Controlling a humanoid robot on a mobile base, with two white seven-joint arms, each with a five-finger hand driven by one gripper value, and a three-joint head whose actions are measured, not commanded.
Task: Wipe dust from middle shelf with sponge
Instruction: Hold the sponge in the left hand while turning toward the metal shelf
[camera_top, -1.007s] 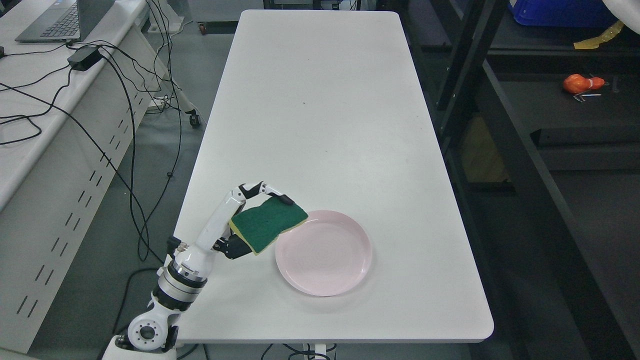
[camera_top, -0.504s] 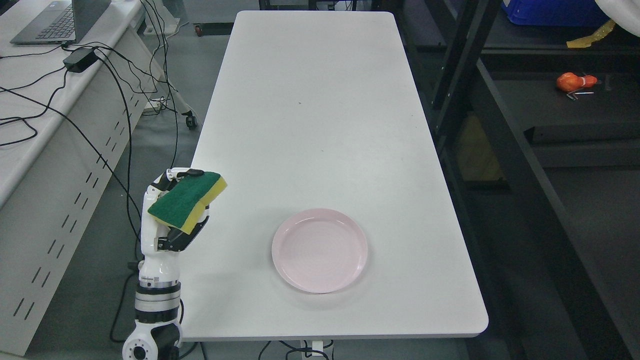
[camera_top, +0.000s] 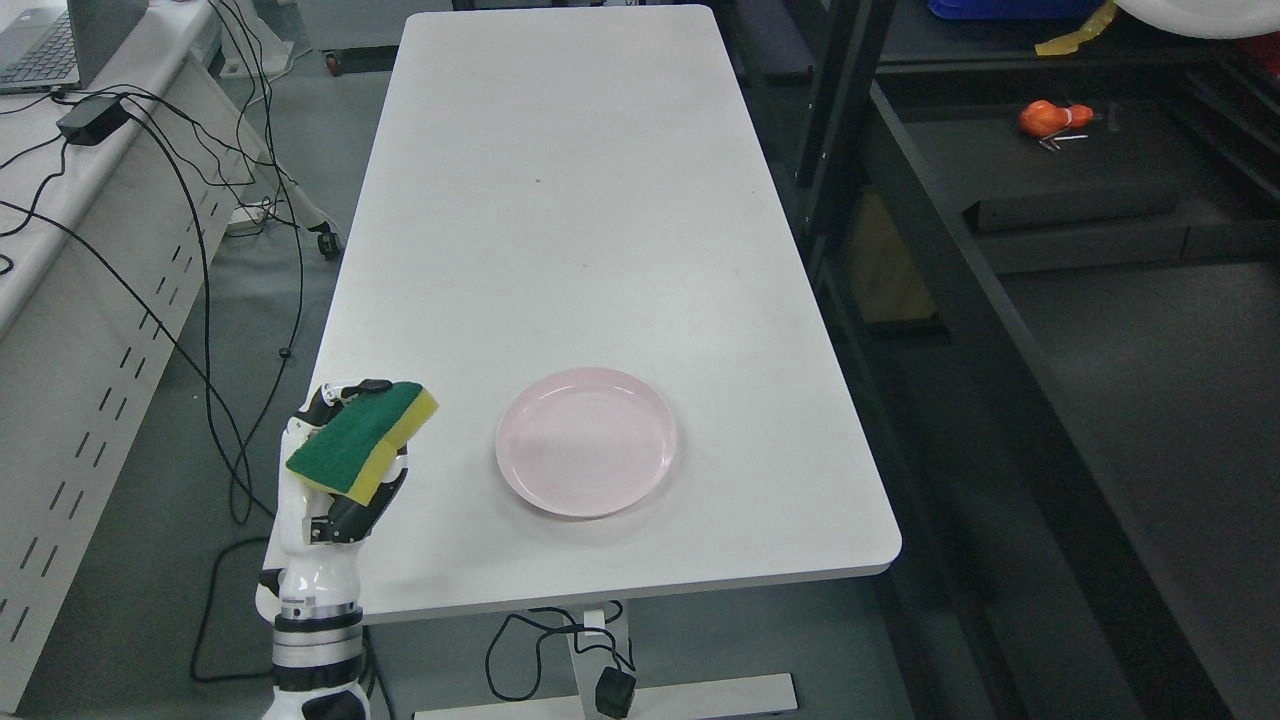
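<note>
My left hand (camera_top: 335, 470) is raised at the left edge of the white table (camera_top: 560, 200), its fingers shut on a green and yellow sponge (camera_top: 362, 440) held green side up. The sponge hangs clear above the table's near left corner. A dark metal shelf unit (camera_top: 1060, 230) stands to the right of the table, with a black shelf board running along its middle level. The hand and sponge are far left of that shelf. My right hand does not show.
An empty pink plate (camera_top: 586, 441) lies on the table near its front edge. An orange object (camera_top: 1052, 117) rests on the shelf board at the back. Black cables (camera_top: 190, 260) hang beside a white desk on the left.
My left hand carried the sponge from over the plate's edge back to the table's left edge and upright. The whole picture also shifted left and up, so the camera has turned.
</note>
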